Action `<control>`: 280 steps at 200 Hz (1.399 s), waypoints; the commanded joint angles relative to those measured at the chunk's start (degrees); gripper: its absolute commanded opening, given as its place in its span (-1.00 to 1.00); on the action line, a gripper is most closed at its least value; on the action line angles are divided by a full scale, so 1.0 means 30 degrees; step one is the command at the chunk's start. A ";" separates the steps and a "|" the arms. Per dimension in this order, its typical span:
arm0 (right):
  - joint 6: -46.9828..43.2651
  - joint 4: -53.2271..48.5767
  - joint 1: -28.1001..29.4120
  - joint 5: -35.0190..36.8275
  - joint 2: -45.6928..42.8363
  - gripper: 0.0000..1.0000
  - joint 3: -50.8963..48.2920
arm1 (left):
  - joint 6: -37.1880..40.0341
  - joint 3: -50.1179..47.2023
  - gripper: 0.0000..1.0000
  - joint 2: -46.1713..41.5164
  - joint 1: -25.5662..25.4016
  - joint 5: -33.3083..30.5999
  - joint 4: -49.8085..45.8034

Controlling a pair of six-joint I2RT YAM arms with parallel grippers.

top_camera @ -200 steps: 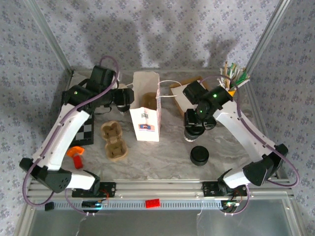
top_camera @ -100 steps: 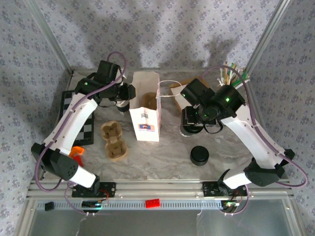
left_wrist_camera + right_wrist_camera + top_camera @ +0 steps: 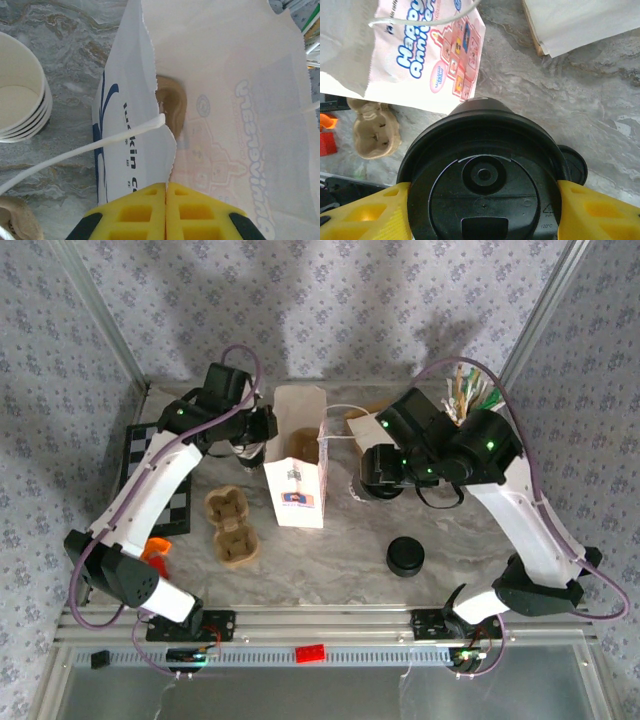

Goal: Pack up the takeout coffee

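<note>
fingers on the left (image 3: 145, 212) pinch shut on the rim of the white paper bag (image 3: 225, 100), a brown pulp tray (image 3: 171, 102) inside it just beyond them. fingers on the right (image 3: 590, 212) clasp the lidded takeout coffee (image 3: 485, 180) between them, the bag just ahead.

Top view is bright, with even, diffuse light from above. Soft, blurry arm shadows fall on the wall (image 3: 330, 310) behind the paper bag (image 3: 297, 455), and a faint shadow lies on the table (image 3: 330, 540) right of the bag.

Left wrist view: the bag walls are lit through and a dull pinkish beige, print showing reversed. The left gripper (image 3: 166, 196) below the bag is soft and out of focus.

Right wrist view: there is a dull sheen on the coffee cup (image 3: 485, 180) lid. The right gripper (image 3: 482, 210) is blurry at the bottom corners, and the bag beyond is fairly sharp.
</note>
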 commanded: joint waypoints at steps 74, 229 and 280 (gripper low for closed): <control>-0.0596 -0.0528 0.0383 -0.2735 0.0628 0.17 0.3788 | -0.2145 0.0782 -1.00 -0.0963 -0.0741 -0.1150 -0.0078; -0.0269 0.3057 -0.1955 -0.5086 0.3607 0.17 0.5713 | -0.6515 -0.1611 -1.00 -0.3158 -0.1413 -0.0383 0.2189; -0.0287 0.2152 -0.2027 -0.4598 0.4809 0.16 0.6538 | -0.8959 -0.2706 -1.00 -0.3795 -0.2059 0.0012 0.4356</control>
